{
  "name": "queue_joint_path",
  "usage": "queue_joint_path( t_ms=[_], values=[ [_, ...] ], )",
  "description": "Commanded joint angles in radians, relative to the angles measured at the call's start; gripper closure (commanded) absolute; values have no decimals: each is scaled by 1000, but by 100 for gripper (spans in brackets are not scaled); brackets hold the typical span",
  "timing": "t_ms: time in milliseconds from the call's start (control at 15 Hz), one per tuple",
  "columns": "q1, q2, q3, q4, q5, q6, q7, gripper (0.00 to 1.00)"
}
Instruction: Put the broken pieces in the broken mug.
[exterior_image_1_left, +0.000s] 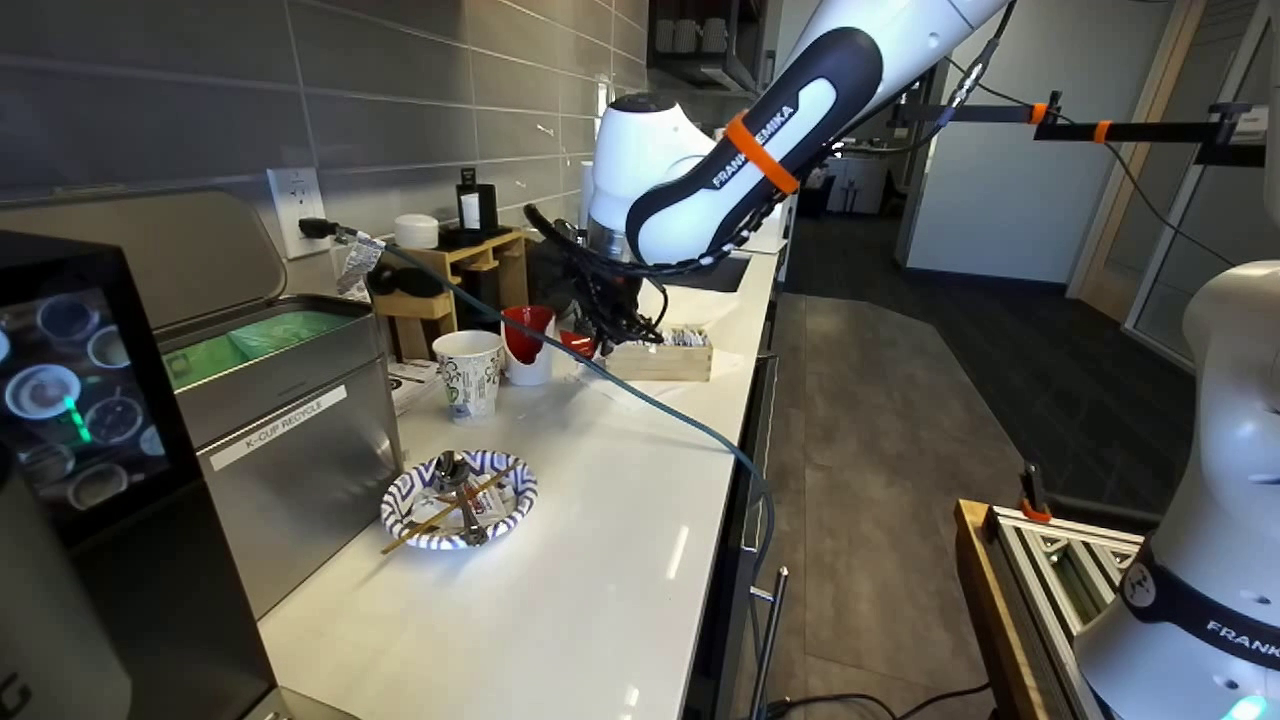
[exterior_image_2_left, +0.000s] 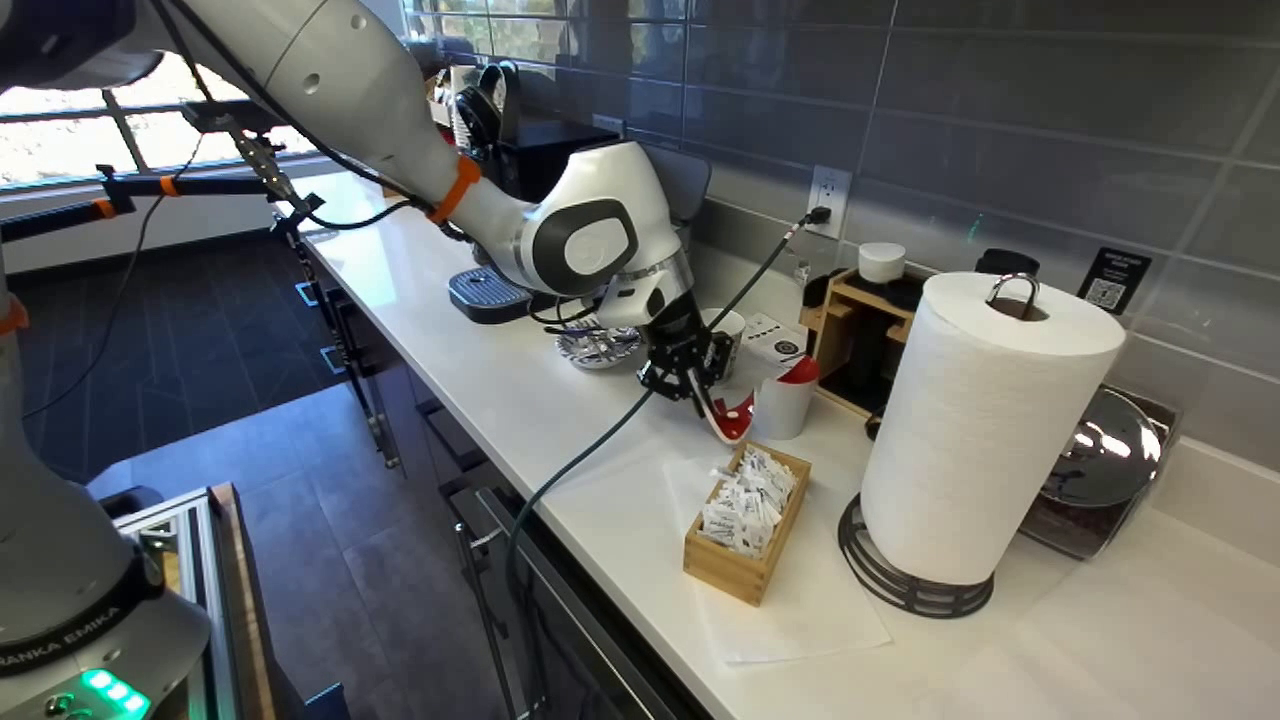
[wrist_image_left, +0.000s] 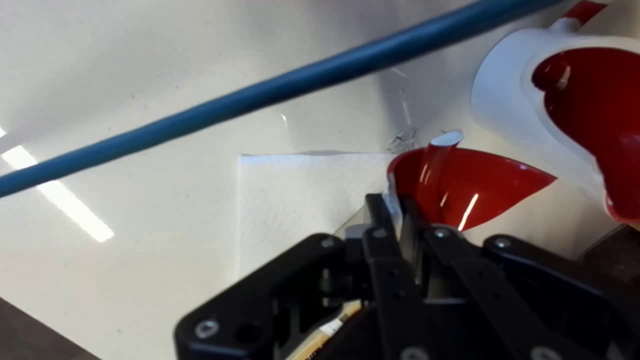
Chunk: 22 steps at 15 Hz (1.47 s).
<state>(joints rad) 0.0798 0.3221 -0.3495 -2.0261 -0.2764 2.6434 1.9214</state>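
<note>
White countertop (exterior_image_1_left: 570, 600) is carrying the upright broken mug (wrist_image_left: 565, 95). Gripper (wrist_image_left: 393, 204) is pinching a red broken piece (wrist_image_left: 472, 185) by its edge, just beside the mug.

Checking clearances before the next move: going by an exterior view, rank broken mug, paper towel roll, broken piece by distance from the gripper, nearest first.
1. Broken piece: pinched in the gripper.
2. Broken mug: just right of the piece in that exterior view.
3. Paper towel roll: farther right, nearer the camera.
</note>
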Motion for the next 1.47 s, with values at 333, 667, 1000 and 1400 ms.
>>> queue_joint_path(
  t_ms=[333, 667, 1000, 1400],
  values=[
    [-17, -90, 68, -32, -18, -12, 4, 98],
    [-3, -31, 98, 51, -29, 0, 50, 98],
    [-8, -24, 109, 70, -18, -2, 30, 90],
    [-1, 11, 105, 114, -21, -4, 53, 98]
  ],
)
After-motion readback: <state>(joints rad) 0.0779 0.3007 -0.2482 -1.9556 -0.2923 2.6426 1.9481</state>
